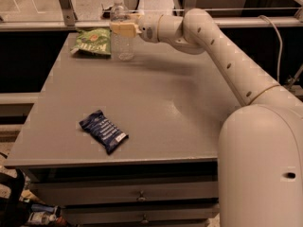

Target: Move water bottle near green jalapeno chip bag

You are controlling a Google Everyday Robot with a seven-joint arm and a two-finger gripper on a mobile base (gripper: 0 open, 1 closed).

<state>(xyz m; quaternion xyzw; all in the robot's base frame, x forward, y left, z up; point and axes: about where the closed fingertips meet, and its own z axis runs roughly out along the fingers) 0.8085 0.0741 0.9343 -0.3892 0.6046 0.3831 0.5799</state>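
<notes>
The water bottle [121,44] is clear with a white cap and stands upright at the table's far left, its base at or just above the tabletop. My gripper [123,28] reaches in from the right and is shut on the bottle at its label band. The green jalapeno chip bag [91,41] lies flat on the table just left of the bottle, nearly touching it.
A dark blue packet [103,130] with white print lies near the front left of the grey table [180,112]. My white arm [222,51] spans the table's far right side. A rail and dark gap run behind the table's back edge.
</notes>
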